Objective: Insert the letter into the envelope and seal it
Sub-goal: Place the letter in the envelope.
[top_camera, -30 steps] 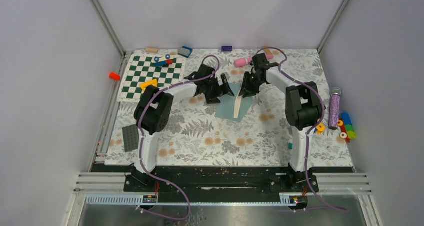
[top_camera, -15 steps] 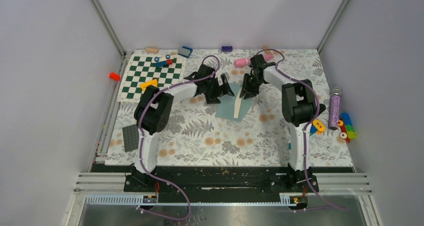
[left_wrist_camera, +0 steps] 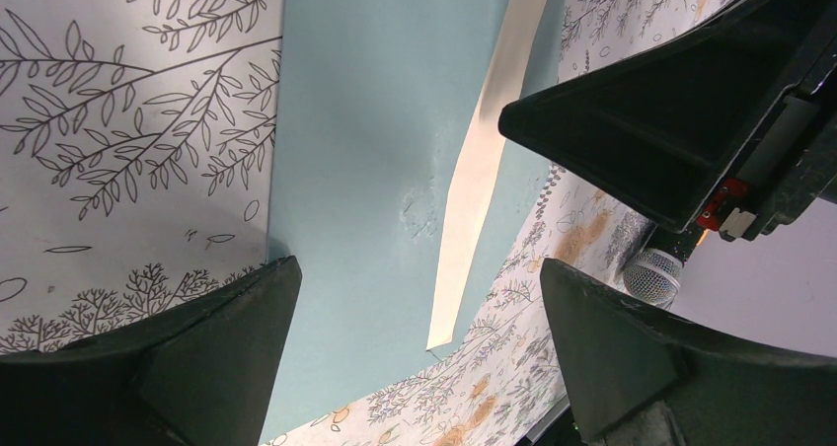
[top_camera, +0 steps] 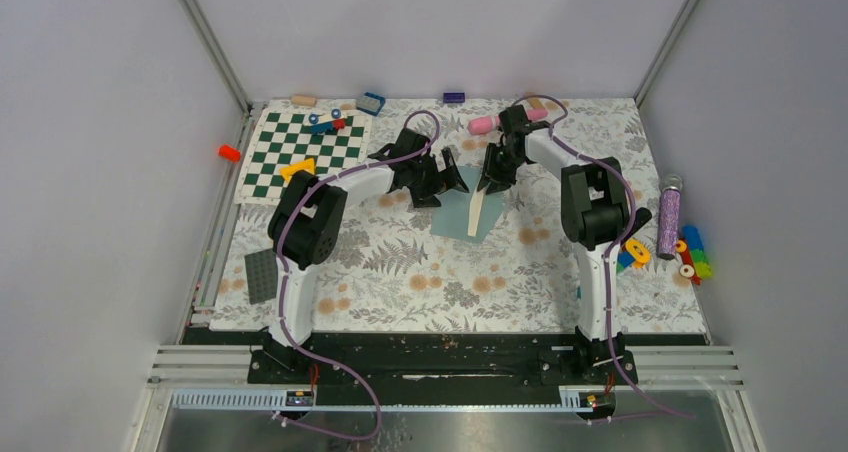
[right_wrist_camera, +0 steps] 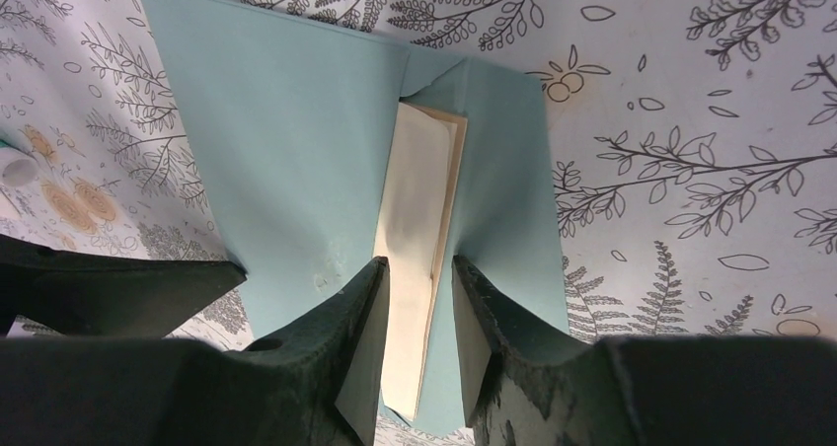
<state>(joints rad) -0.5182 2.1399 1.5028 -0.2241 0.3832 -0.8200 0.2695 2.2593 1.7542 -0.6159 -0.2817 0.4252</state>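
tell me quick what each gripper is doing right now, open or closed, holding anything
left gripper: open, holding nothing
right gripper: part open over the folded cream paper letter, holding nothing

3 pale grey walls [top_camera: 420,32] enclose floral tabletop [top_camera: 420,292] (evenly lit).

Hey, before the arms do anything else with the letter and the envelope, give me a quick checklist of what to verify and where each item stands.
1. Right end effector gripping the letter: not yet, the fingers are part open over the folded sheet.
2. Letter fully inside the envelope: not ok, a long cream strip shows.
3. Envelope sealed: not ok, the letter sticks out of it.
4. Left end effector open: ok, jaws wide apart over the envelope.
5. Left end effector pinning the envelope down: cannot tell.
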